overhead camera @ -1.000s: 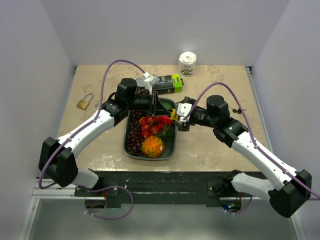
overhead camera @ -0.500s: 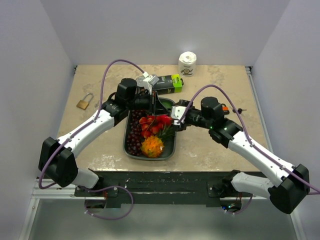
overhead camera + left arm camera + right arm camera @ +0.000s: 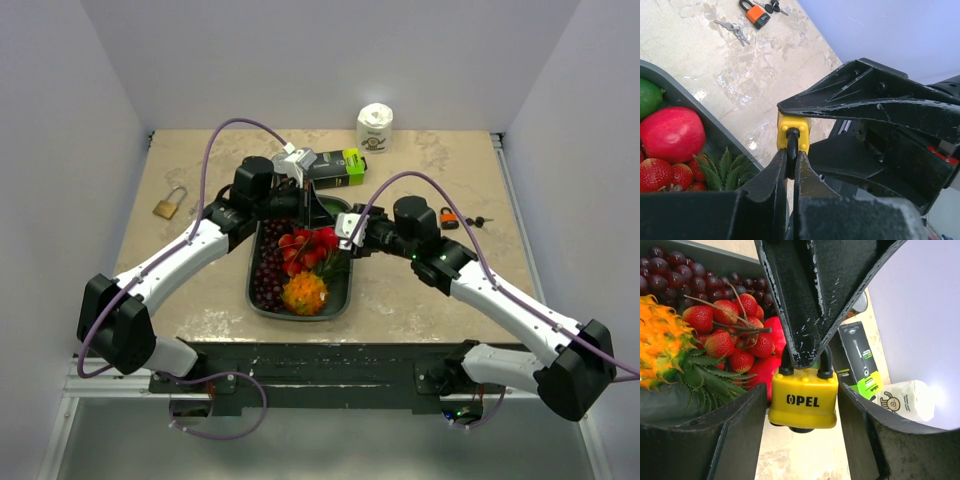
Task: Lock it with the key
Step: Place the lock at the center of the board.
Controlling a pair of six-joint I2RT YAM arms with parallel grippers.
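A yellow padlock [image 3: 804,399] marked OPEL hangs by its black shackle [image 3: 792,150] above the table, just right of the fruit tray. My left gripper [image 3: 791,162] is shut on that shackle from the left. My right gripper [image 3: 801,390] is open, one finger [image 3: 740,430] on each side of the lock's body with a small gap on both sides. A dark round part shows under the lock; whether it is a key I cannot tell. Loose keys [image 3: 732,30] lie on the table beside an orange padlock [image 3: 757,15], with more keys [image 3: 480,220] further right.
A grey tray [image 3: 250,290] holds grapes, strawberries and other fruit under both wrists. A brass padlock [image 3: 170,205] lies at the far left. A black and green box [image 3: 335,167] and a white roll [image 3: 375,127] stand behind the tray.
My right arm has moved left to the hanging lock, and its jaws have narrowed around the lock's body. The orange padlock has come into view behind it. The left arm has stayed still.
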